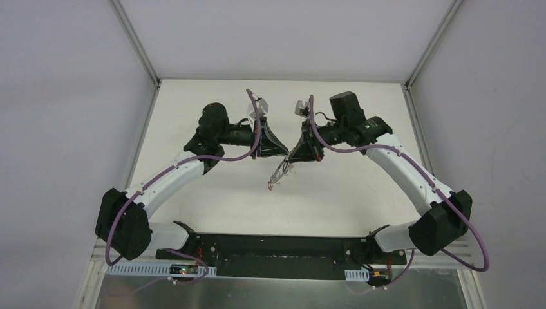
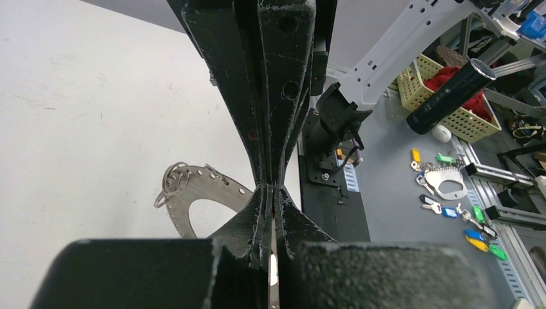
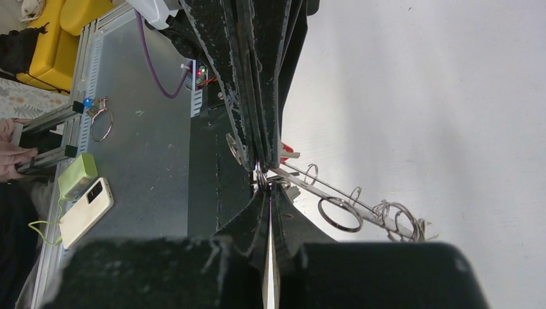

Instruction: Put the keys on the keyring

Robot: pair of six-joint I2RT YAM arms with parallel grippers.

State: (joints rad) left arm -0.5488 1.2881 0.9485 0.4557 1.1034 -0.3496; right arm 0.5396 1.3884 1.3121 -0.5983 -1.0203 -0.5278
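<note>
The keyring (image 2: 193, 193) is held over the bench (image 2: 77, 96) centre, its edge pinched in the left gripper (image 2: 271, 190) jaws. The right gripper (image 3: 263, 179) jaws are pressed together on a rim wire loop (image 3: 259, 172), with the red-headed key (image 3: 287, 152) at 1 o'clock beside it. Threading is judged under way, and attachment cannot be confirmed

Two grippers: left gripper (image 2: 272, 190), right gripper (image 3: 264, 177). One keyring (image 2: 199, 188). One red-headed key (image 3: 286, 152) distinguishable; remainder too small to count.

A black tube (image 2: 451, 95) crosses a yellow basket (image 2: 418, 84) holding red cloth (image 2: 441, 76); a phone (image 3: 87, 211) lies beside a green box (image 3: 76, 176).
</note>
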